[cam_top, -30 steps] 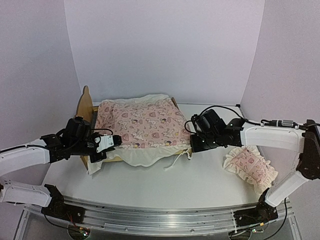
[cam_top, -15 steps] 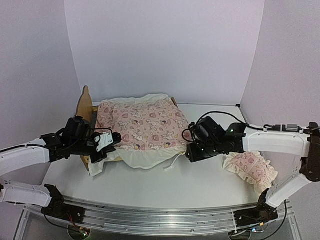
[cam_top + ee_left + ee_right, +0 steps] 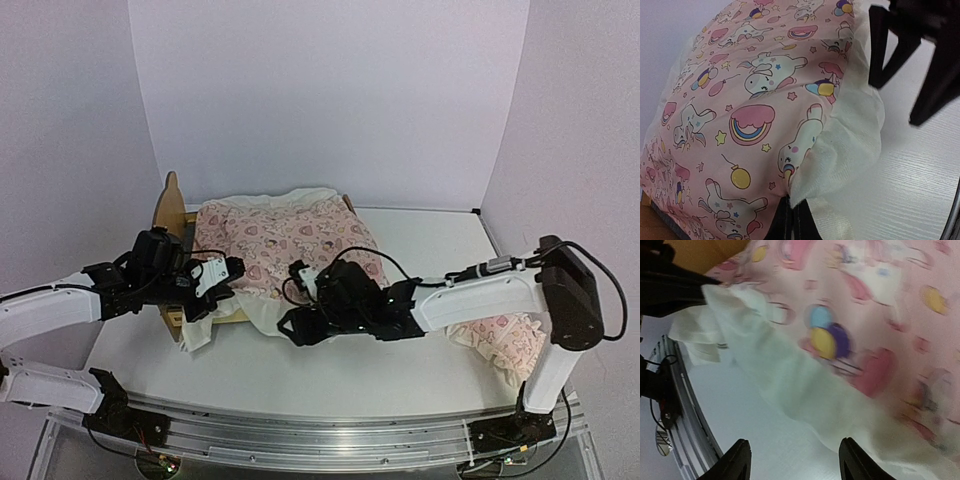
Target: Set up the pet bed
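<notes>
left jaws — clamped on quilt (image 3: pixel 755 125) edge | right jaws — spread wide, empty, near quilt hem

A: There's the quilt (image 3: pixel 285 240), lying on the pet bed (image 3: pixel 170 205), far left of the table (image 3: pixel 400 375), headboard at the bed's left end.

B: And the pillow (image 3: pixel 500 340) sits on the right, well apart, nearer than the bed.

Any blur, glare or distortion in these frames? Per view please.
Right wrist: blur smears the pink quilt print. Left wrist: print crisp, but the right end effector is a soft dark silhouette. Top external: even light, no glare, only faint shadows; the rail bows from lens distortion.
</notes>
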Action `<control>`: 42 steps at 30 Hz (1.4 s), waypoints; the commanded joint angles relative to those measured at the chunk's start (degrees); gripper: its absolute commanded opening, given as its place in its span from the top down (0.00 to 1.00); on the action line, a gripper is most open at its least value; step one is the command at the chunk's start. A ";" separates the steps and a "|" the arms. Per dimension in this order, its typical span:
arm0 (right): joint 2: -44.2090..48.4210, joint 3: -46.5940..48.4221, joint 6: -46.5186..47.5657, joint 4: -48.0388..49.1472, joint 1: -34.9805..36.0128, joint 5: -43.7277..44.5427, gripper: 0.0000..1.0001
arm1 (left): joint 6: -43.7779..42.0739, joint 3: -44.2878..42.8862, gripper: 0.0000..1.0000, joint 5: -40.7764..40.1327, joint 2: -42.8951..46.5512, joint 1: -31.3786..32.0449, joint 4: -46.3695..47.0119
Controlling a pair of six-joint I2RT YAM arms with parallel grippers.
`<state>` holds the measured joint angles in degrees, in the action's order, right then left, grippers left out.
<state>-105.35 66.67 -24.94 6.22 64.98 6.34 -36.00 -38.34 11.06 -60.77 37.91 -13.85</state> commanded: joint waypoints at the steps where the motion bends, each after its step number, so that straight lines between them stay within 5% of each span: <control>1: -8.84 9.66 0.96 14.29 1.58 -5.27 0.36 | 4.31 -4.33 1.00 2.83 -0.74 -0.17 5.22; 9: -23.31 22.65 -5.89 22.42 2.50 -10.50 0.30 | 4.75 -3.65 1.00 2.87 -0.17 -0.20 5.24; 19: -30.74 30.15 -10.64 25.36 4.10 -11.84 0.33 | 6.23 -2.53 1.00 2.43 0.65 -0.14 5.89; 23: -30.03 29.85 -10.72 25.47 4.10 -9.84 0.74 | 7.02 -2.66 0.98 2.22 1.09 -0.15 5.08; 25: -28.03 27.47 -9.25 25.52 4.09 -8.47 0.85 | 7.71 -3.00 0.87 1.83 1.63 -0.17 4.07; 27: -25.48 24.11 -7.29 25.49 4.02 -6.48 0.83 | 8.34 -3.25 0.80 1.37 2.32 -0.19 2.70; 31: -19.89 17.37 -3.96 24.80 4.02 -3.34 0.60 | 7.81 -2.21 0.77 -0.40 3.80 -0.22 0.39; 42: 7.06 -6.44 0.25 3.03 3.63 12.88 0.52 | 5.28 3.08 0.75 -6.22 8.92 -0.59 -4.23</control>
<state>-108.01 66.40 -25.58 18.41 68.93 9.13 -30.17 -36.59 7.00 -53.55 37.45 -15.89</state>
